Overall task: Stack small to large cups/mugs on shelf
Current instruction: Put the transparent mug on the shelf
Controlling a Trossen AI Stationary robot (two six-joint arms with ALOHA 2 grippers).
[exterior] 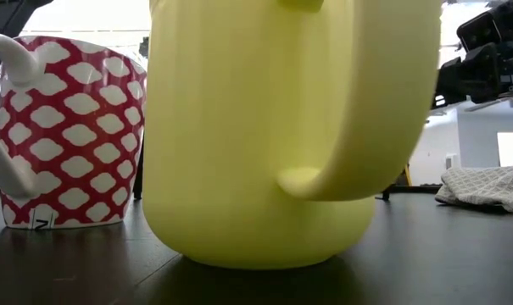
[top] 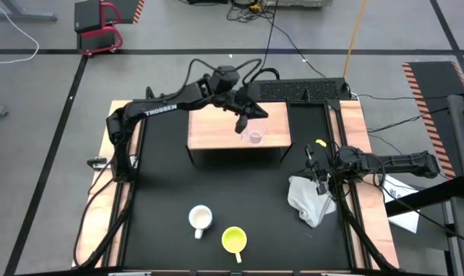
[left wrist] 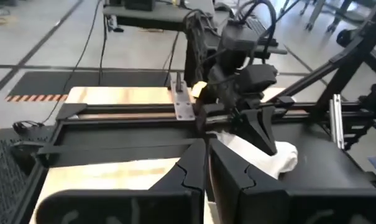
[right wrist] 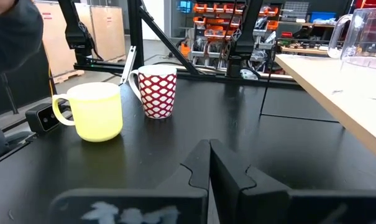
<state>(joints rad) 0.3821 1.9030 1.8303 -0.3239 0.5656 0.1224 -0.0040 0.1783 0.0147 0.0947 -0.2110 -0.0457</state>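
Observation:
A small clear glass cup stands upright on the light wooden shelf, toward its right end; it also shows in the right wrist view. My left gripper hovers over the shelf just left of the cup, shut, with nothing between its fingers. A white mug with a red pattern and a yellow mug stand on the black tabletop near its front edge. My right gripper waits shut at the table's right side.
A crumpled white cloth lies on the tabletop just in front of my right gripper. The two mugs stand close together. Wooden side boards border the black top. Open tabletop lies between the shelf and the mugs.

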